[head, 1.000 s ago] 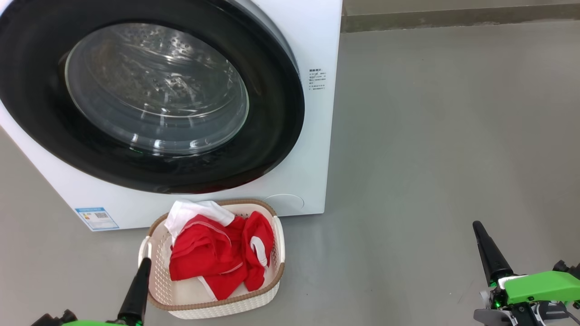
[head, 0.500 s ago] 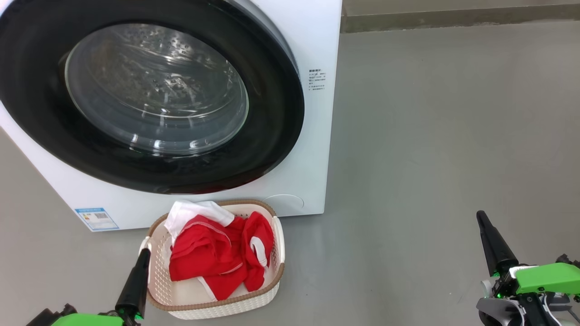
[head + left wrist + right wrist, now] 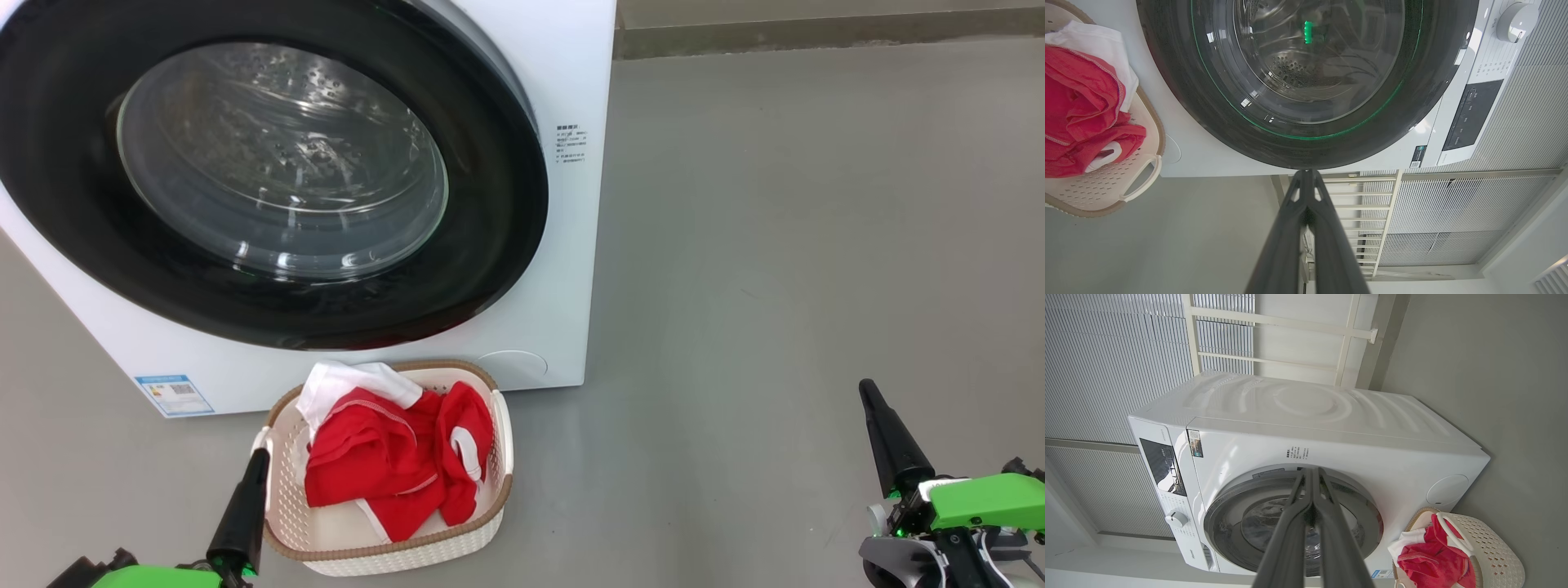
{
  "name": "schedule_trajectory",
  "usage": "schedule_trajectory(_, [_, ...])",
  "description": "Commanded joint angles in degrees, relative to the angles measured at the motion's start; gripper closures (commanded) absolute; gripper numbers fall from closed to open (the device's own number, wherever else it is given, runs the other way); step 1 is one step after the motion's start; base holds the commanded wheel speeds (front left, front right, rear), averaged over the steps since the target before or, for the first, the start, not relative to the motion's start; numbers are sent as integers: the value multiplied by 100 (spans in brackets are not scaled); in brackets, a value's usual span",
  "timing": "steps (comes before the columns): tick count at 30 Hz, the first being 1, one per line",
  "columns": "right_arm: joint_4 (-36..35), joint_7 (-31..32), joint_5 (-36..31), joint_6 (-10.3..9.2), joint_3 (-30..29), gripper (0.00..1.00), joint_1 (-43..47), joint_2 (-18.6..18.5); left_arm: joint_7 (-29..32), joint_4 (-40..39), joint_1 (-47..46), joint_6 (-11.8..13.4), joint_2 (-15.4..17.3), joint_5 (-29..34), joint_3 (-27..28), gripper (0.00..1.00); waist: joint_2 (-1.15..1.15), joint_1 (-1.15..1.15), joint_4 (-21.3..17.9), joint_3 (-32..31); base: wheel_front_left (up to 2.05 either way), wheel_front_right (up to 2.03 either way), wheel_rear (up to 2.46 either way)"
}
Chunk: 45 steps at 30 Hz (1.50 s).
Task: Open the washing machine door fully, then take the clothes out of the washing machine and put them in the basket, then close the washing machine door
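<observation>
The washing machine [image 3: 571, 269] is standing on the grey floor [image 3: 775, 245]. The washing machine door [image 3: 498, 204] is lying closed against its front, with the steel drum showing through the glass. The clothes [image 3: 384, 465], red with white trim, are lying heaped in the basket [image 3: 408, 559]. The basket is sitting on the floor just in front of the machine's lower edge, left of the round flap [image 3: 512, 365].

A blue label sticker [image 3: 174, 394] is sitting at the front's lower left corner, carrying a small square code and print too fine to read. A block of small dark print [image 3: 572, 144] is sitting at the upper right, beside the door rim, and is also unreadable. In the right wrist view a dark sticker [image 3: 1195, 443] is sitting at the front's top corner, next to the black control panel [image 3: 1163, 465] and the dial [image 3: 1176, 518]. Their markings are too small to make out.

The left gripper [image 3: 261, 459] is hovering at the near left by the basket's left rim, jaws pressed together on nothing. The right gripper [image 3: 867, 394] is hovering over bare floor at the near right, well apart from the basket, jaws likewise together and empty.
</observation>
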Motion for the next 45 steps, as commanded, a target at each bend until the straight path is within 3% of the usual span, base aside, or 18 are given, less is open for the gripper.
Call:
schedule_trajectory(1, [-148,32,-9,2,100,100,-237,-59,47,-114,-219,-40,57,-53,211,100,0,0,0,0,0,0,0])
schedule_trajectory(45, [-145,72,-50,2,50,100,-242,-24,72,-114,-221,-40,35,-27,242,100,0,0,0,0,0,0,0])
